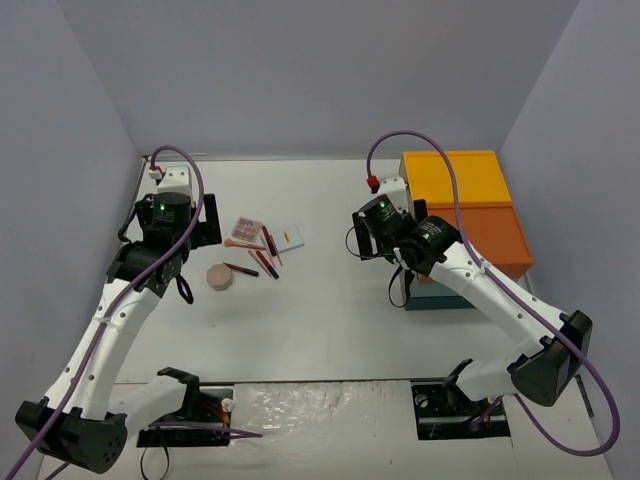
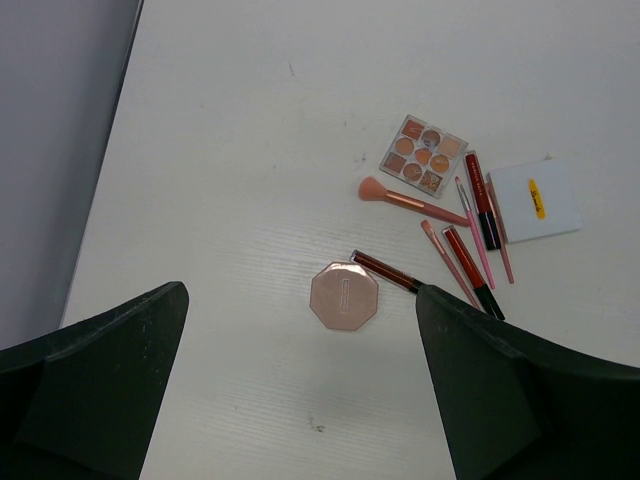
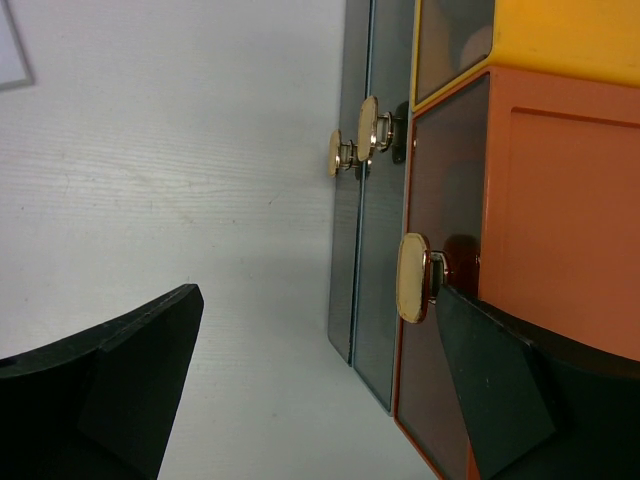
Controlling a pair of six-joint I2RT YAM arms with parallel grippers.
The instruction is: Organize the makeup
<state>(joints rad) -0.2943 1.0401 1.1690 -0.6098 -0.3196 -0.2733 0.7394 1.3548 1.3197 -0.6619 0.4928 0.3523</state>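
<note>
The makeup lies on the white table left of centre: a pink octagonal compact [image 1: 219, 277] [image 2: 344, 296], a palette of round pans [image 1: 246, 228] [image 2: 425, 156], a pink brush [image 2: 400, 198], thin red pencils [image 1: 265, 255] [image 2: 470, 255], a dark red tube [image 2: 385, 270] and a white card [image 1: 290, 238] [image 2: 535, 201]. No dark green disc is in view. My left gripper [image 1: 205, 222] [image 2: 300, 400] is open and empty, raised above the table left of the makeup. My right gripper [image 1: 360, 238] [image 3: 315, 390] is open and empty, facing the drawer fronts of the box.
The orange, yellow and teal drawer box [image 1: 470, 225] stands at the right. Its drawer fronts carry gold knobs [image 3: 412, 277] [image 3: 345, 150]; the right fingertip [image 3: 500, 380] is close beside the lower knob. Grey walls enclose the table on three sides.
</note>
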